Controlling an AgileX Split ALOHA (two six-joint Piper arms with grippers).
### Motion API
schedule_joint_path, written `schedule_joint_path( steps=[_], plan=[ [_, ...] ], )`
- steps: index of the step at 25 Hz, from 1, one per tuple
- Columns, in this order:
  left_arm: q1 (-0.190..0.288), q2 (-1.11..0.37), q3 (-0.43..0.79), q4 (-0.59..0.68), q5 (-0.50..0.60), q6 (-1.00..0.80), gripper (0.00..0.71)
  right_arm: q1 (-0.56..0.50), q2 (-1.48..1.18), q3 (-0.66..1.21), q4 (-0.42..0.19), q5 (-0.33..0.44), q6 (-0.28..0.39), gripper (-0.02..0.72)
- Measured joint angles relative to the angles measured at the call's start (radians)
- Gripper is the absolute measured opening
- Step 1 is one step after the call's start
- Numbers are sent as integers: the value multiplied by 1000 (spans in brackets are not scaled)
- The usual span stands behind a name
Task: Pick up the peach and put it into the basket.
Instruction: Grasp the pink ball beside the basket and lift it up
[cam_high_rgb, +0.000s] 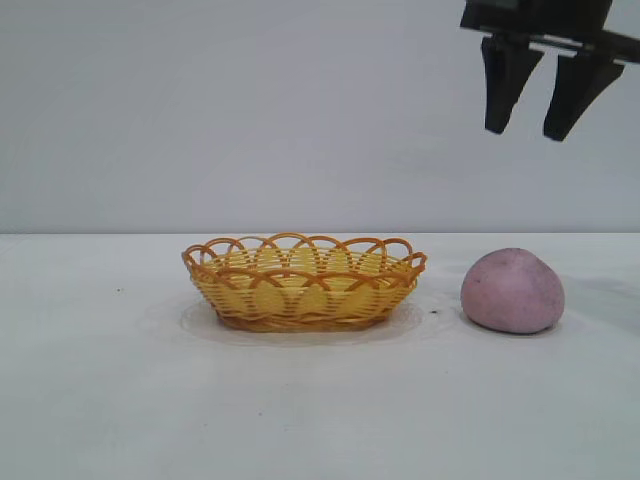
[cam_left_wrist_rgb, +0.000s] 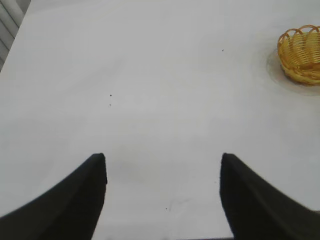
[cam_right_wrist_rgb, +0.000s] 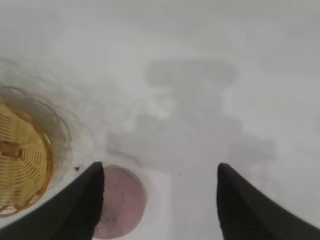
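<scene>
The peach (cam_high_rgb: 512, 291), a dull pinkish-purple lump, rests on the white table to the right of the basket (cam_high_rgb: 303, 283), a shallow yellow woven oval with an orange-brown looped rim. My right gripper (cam_high_rgb: 531, 128) hangs open and empty high above the peach, a little to its right. In the right wrist view the peach (cam_right_wrist_rgb: 122, 200) lies far below, partly behind one finger (cam_right_wrist_rgb: 82, 200), with the basket (cam_right_wrist_rgb: 22, 160) beside it. My left gripper (cam_left_wrist_rgb: 162, 159) is open over bare table, out of the exterior view; the basket (cam_left_wrist_rgb: 302, 55) shows far off.
The white table (cam_high_rgb: 100, 400) spreads flat around the basket and peach, with a plain grey wall behind it. A few small dark specks (cam_left_wrist_rgb: 110, 95) mark the surface.
</scene>
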Motion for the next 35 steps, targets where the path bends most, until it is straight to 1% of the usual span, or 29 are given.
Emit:
schedule_joint_path(
  steps=[6, 10, 12, 13, 14, 17, 20, 28, 35],
  plan=[
    [0, -2, 0, 0, -4, 0, 465, 0, -15, 0, -6, 103, 0, 419],
    [0, -2, 0, 0, -6, 0, 465, 0, -15, 0, -7, 148, 2, 419],
    [0, -2, 0, 0, -6, 0, 465, 0, -15, 0, -7, 155, 2, 419],
    [0, -2, 0, 0, -6, 0, 465, 0, -15, 0, -7, 156, 2, 368],
    [0, -2, 0, 0, -6, 0, 465, 0, -15, 0, -7, 157, 2, 354],
    [0, -2, 0, 0, -6, 0, 465, 0, -15, 0, -2, 157, 2, 364],
    [0, -2, 0, 0, -6, 0, 465, 0, -15, 2, 23, 159, 2, 364],
    [0, -2, 0, 0, -6, 0, 465, 2, -7, 95, 58, 157, 2, 364],
    [0, -2, 0, 0, -6, 0, 465, 67, 79, 108, 64, 143, -6, 364]
  ],
)
